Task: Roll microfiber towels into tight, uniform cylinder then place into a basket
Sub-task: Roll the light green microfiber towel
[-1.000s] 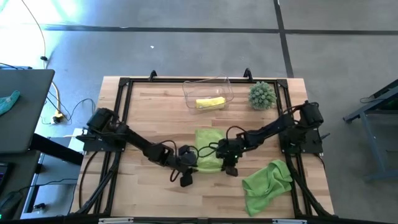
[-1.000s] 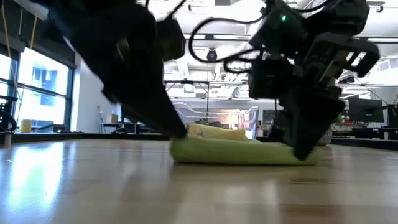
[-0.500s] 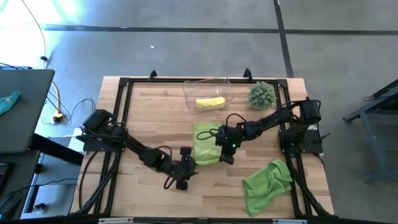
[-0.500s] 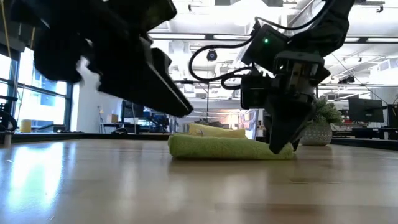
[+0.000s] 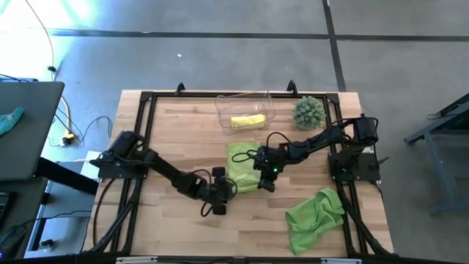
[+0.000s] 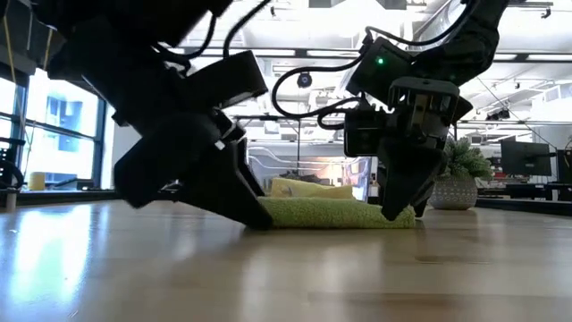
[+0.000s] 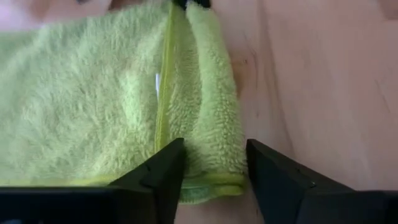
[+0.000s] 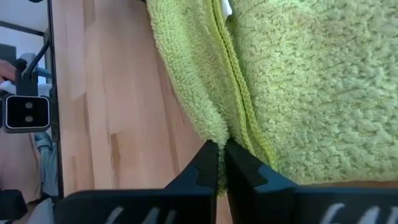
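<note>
My left claw (image 5: 220,199) sits low on the wooden surface (image 5: 183,139) with its fingers (image 7: 163,173) apart, straddling the rolled edge of the lime green towel (image 5: 243,171) at the towel's corner; the cloth lies between the fingers, but I am not squeezing it. My right claw (image 5: 267,182) is at the far end of that same rolled edge, across the towel from my left claw, its fingers (image 8: 208,168) pressed together on a thin fold of the green cloth. The towel lies flat between the two claws, partly rolled along the edge nearest them.

Beyond the towel, farther from both claws, stands the clear basket (image 5: 245,108). Inside it lies one rolled yellow towel (image 5: 248,121), and I see nothing else in the tub. Just beside the basket, on my right claw's side, is a spiky green plant (image 5: 308,112). A second lime green towel (image 5: 315,218) lies crumpled on the surface, well apart from my left claw and nearer my right one.
</note>
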